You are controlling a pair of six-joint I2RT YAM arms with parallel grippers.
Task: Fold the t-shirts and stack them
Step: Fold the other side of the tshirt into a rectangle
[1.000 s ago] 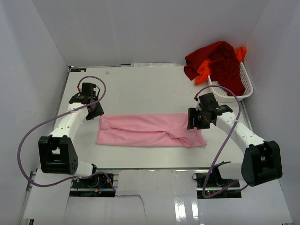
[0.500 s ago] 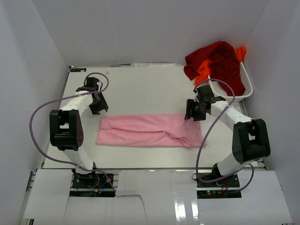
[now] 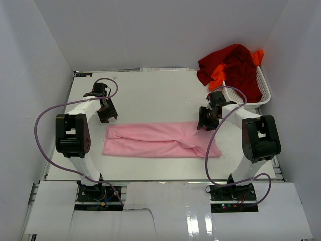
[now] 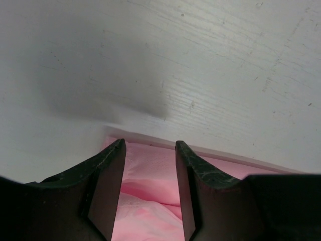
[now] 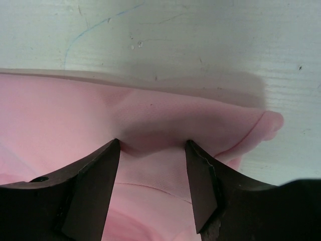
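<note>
Flat pink t-shirt; crumpled red, orange t-shirts

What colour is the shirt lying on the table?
Light pink. The top external view shows the t-shirt best.

Both arms lean forward and down! The left arm leans forward and comes down lower, and the left gripper slides a touch farther back and rightward, to the far left corner of the light pink t-shirt. The right arm swings in and lowers too, and the right gripper pulls back from the shirt's right end to its far edge.
</note>
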